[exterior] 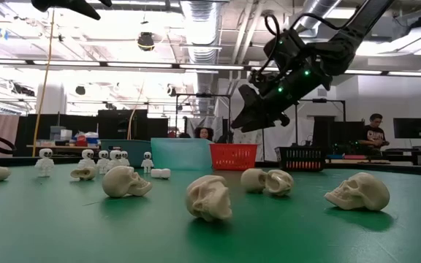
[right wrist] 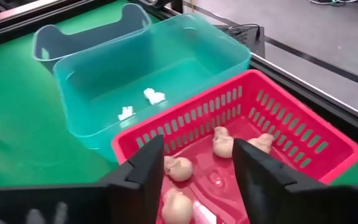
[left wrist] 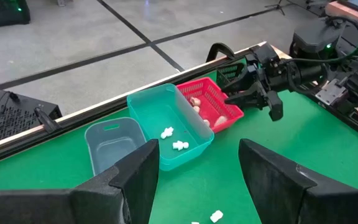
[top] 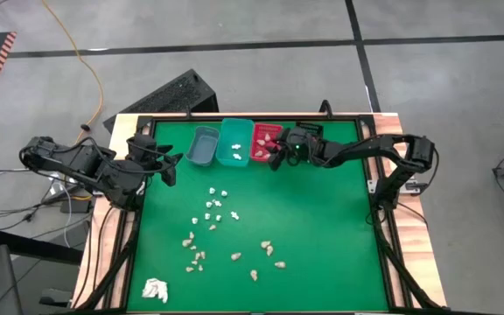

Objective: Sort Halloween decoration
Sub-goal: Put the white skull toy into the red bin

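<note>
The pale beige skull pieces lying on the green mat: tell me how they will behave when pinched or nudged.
The pale beige skull pieces look rigid and moulded, so probably stiff under a pinch. Their rounded crowns suggest they may rock or roll when nudged; several lie tilted on the green mat. The smooth, curved surface could slip from narrow fingers unless gripped squarely.

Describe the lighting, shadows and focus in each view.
High view: even light, faint shadows on the green mat. Low view: bright ceiling lights glare; near skulls cast soft shadows, and the room behind looks softer. Right wrist view: the red basket is sharp, with the right gripper fingers as dark blurred shapes.
</note>
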{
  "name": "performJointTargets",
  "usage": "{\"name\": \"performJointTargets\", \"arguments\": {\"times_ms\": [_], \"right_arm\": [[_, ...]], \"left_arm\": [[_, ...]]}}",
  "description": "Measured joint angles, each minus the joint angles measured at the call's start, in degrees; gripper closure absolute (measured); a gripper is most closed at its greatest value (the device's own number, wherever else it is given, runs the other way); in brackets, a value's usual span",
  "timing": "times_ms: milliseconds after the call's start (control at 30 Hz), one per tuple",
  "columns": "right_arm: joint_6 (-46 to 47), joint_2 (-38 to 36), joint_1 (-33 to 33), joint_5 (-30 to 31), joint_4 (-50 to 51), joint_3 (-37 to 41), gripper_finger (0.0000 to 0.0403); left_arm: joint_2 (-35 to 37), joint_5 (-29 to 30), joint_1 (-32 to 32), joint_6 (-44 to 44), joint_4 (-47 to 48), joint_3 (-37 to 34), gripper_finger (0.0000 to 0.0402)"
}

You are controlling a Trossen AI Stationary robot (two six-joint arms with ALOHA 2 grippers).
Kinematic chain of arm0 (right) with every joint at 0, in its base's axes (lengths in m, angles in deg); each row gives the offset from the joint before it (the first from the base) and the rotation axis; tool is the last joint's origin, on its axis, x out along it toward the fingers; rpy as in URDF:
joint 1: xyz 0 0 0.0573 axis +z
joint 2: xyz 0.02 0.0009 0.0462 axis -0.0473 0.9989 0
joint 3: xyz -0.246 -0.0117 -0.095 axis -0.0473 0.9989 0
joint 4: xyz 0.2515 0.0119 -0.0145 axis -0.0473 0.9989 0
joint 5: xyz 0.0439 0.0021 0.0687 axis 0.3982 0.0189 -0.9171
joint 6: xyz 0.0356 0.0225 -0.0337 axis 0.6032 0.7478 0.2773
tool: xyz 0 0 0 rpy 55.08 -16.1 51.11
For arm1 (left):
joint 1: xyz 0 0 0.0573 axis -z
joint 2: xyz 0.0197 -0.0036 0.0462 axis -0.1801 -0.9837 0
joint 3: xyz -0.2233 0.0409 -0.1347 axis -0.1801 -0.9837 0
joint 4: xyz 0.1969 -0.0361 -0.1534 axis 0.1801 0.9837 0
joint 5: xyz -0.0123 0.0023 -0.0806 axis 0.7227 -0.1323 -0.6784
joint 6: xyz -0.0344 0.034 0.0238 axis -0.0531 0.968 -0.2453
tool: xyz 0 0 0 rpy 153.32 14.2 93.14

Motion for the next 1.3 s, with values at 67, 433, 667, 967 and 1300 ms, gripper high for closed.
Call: {"name": "performJointTargets", "arguments": {"times_ms": [67,433,667,967,1300], "right_arm": [[-0.15,-0.48,-0.13,-1.90,-0.06,0.00,0.0205],[-4.58,-5.59,10.33,-20.49,-0.63,-0.04,0.0221],[-8.42,-5.70,23.85,-20.97,2.68,-0.04,0.0223],[-12.69,-5.70,34.22,-12.14,6.67,-0.04,0.0223],[-14.73,-0.07,36.72,-11.80,4.86,-0.07,0.0223]], "left_arm": [[0.00,0.00,-0.02,-0.02,0.00,0.00,0.0191],[0.02,-0.51,-0.01,0.02,0.04,0.00,0.0191],[0.02,-1.60,-0.01,0.03,0.11,0.00,0.0191],[0.00,-1.57,-0.02,0.03,1.48,0.00,0.0191],[0.02,-1.70,0.00,0.02,1.51,0.00,0.0191]]}}
